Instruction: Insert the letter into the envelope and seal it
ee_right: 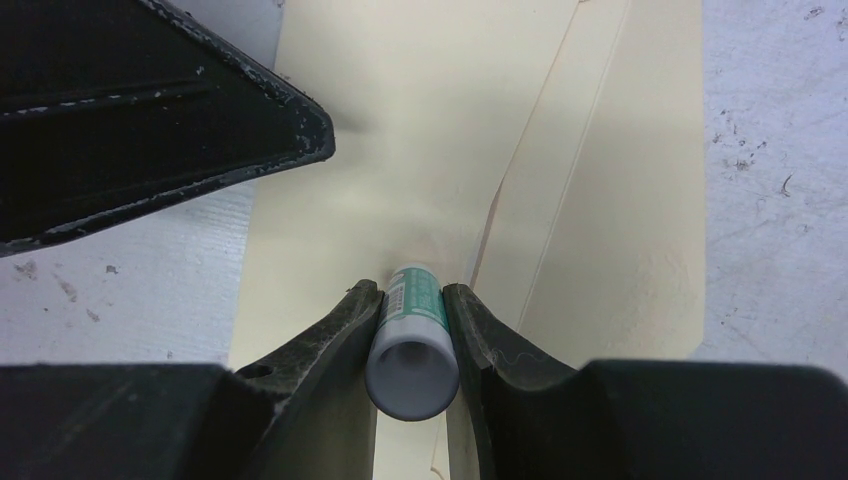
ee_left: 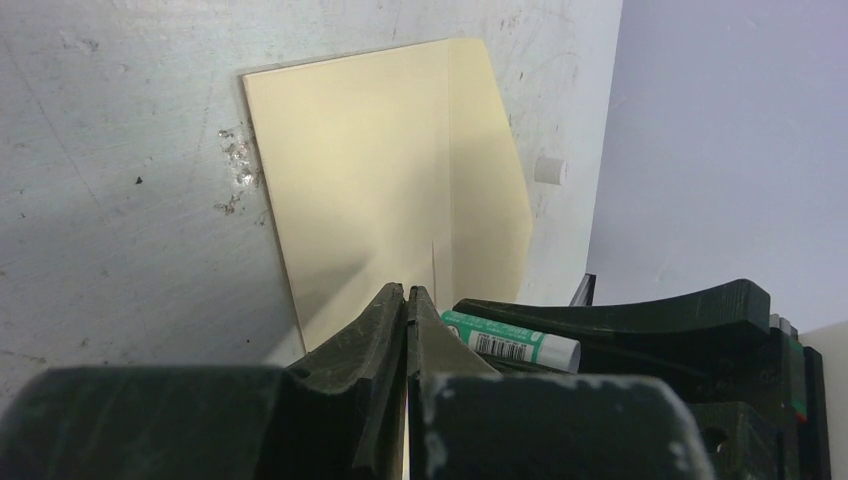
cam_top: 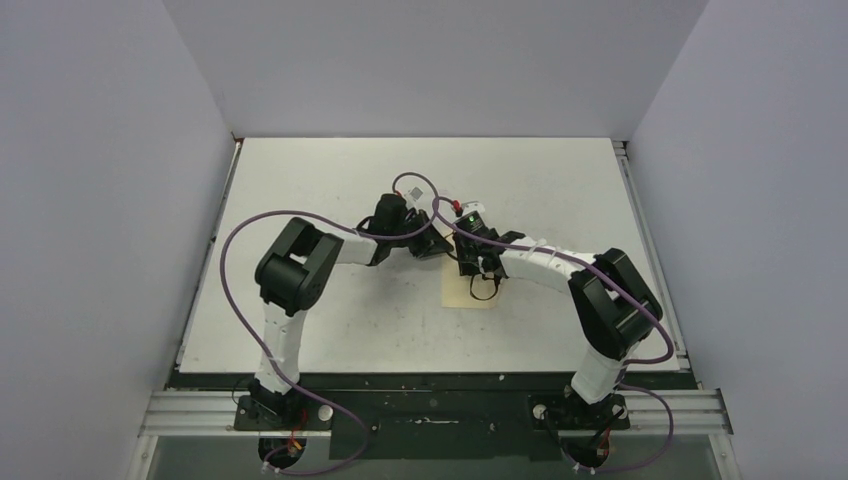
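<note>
Glue wants one even stroke along the open flap of the plain pale tan paper envelope (ee_left: 380, 170), which lies flat on the scuffed white surface (ee_left: 120, 200); the letter is out of sight. The right hand (ee_right: 412, 290), angled low over the envelope, grasps a white, green-labelled glue stick (ee_right: 412, 345). The left hand (ee_left: 407, 292) is clenched, with nothing seen between its fingers, its tips over the envelope's left part.

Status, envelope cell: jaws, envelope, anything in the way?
Left gripper jaws shut, tips at the envelope, flap open. Right gripper shut on glue stick over envelope. Letter not in view. Small white cylinder loose beside flap.
</note>
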Action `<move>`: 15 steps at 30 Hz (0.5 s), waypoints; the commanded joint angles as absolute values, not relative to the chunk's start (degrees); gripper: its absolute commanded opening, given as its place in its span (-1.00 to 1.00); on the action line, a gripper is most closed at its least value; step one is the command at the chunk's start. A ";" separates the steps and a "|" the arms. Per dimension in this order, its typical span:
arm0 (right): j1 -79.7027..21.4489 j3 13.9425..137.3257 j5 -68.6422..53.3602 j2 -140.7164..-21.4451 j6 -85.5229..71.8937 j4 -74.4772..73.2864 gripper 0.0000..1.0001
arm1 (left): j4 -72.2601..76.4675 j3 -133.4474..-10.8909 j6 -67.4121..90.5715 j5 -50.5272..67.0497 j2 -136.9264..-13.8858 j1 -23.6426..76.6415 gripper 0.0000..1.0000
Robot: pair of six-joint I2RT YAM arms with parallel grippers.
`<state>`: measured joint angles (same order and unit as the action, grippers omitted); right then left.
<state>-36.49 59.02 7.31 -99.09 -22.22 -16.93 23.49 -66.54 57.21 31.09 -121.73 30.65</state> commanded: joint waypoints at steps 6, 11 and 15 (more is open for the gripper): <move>-36.07 58.44 8.28 -97.03 -23.39 -13.51 -0.89 | 22.63 -71.71 53.93 27.44 -123.70 32.04 -1.00; -35.49 57.08 6.89 -95.96 -23.07 -12.77 -0.89 | 22.95 -73.45 54.05 27.42 -125.48 32.52 -1.00; -34.64 56.52 6.24 -95.06 -23.26 -12.27 -0.89 | 14.43 -76.03 51.40 24.86 -127.41 33.24 -1.00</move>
